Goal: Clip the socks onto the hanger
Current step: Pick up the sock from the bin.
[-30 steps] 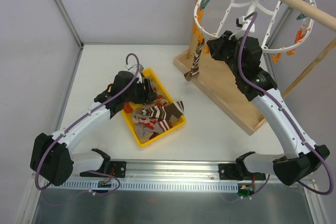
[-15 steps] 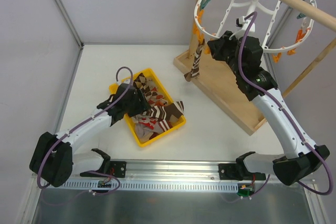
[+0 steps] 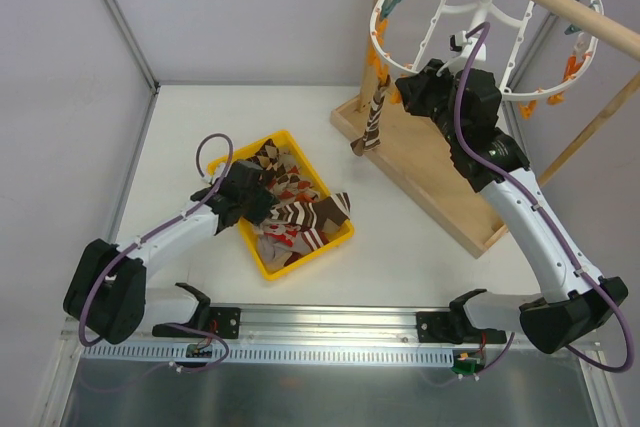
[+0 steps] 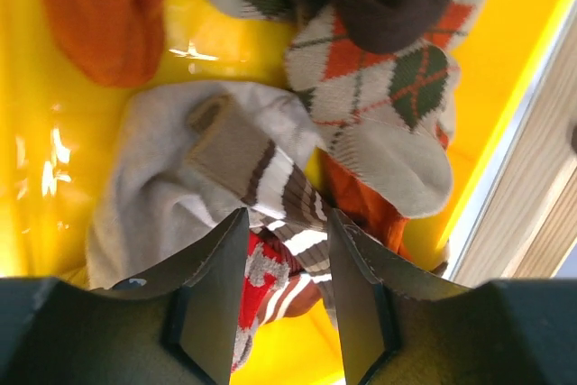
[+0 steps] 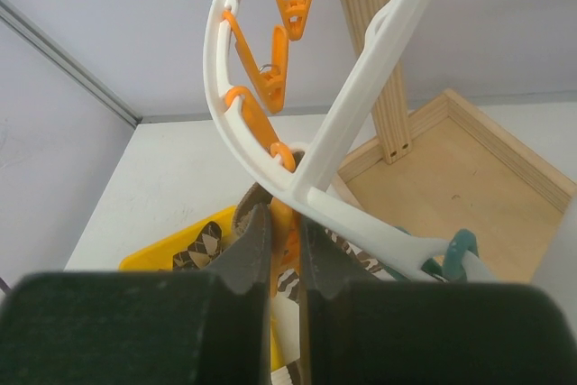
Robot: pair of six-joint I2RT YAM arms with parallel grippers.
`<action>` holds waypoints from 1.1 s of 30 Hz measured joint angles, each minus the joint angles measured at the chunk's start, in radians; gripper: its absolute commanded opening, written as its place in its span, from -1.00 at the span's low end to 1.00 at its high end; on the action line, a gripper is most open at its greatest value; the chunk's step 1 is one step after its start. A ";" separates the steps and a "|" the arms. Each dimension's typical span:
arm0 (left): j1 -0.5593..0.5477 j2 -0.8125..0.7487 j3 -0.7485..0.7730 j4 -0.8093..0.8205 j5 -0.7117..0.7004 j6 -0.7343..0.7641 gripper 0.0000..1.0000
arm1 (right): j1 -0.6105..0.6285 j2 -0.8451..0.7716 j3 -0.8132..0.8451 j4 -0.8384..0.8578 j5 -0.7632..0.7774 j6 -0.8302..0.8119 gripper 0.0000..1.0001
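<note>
1. Left gripper (image 4: 287, 227) was down in the yellow tray (image 4: 54, 178), nose into the socks (image 3: 298, 217).
2. Its jaws stood apart, straddling a brown-white-red striped sock (image 4: 270, 178). Fabric filled the gap, but no firm pinch showed.
3. Around that sock in the left wrist view: a grey-cream sock (image 4: 149, 196) under it, an argyle sock (image 4: 383, 105) just to the right, and an orange one (image 4: 104, 11) at top left. All lay inside the tray, overlapping.
4. Right gripper (image 5: 284, 223) was raised at the near side of the hanger (image 5: 359, 87). Its jaws were clamped onto an orange clothespin (image 5: 282, 227) hanging from the white ring.
5. One brown striped sock (image 3: 373, 119) dangled below the ring, just left of the right gripper. The overhead view didn't show how it was attached.
6. Hanger hung by its hook from the wooden pole (image 3: 560, 7), above the wooden stand base (image 3: 430, 177). More orange and teal pins were spaced round the ring.
7. Tray sat on the white table (image 3: 400, 257), well apart from the stand base.
</note>
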 measured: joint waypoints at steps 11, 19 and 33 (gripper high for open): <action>-0.002 -0.024 0.002 -0.110 -0.084 -0.198 -0.10 | -0.014 0.000 0.000 -0.004 -0.025 -0.011 -0.99; -0.002 0.100 0.048 -0.124 -0.102 -0.251 -0.14 | -0.024 0.003 0.000 -0.008 -0.043 -0.014 -0.99; -0.001 0.137 0.106 -0.105 -0.155 -0.216 -1.00 | -0.032 0.025 0.010 -0.011 -0.049 -0.015 -0.99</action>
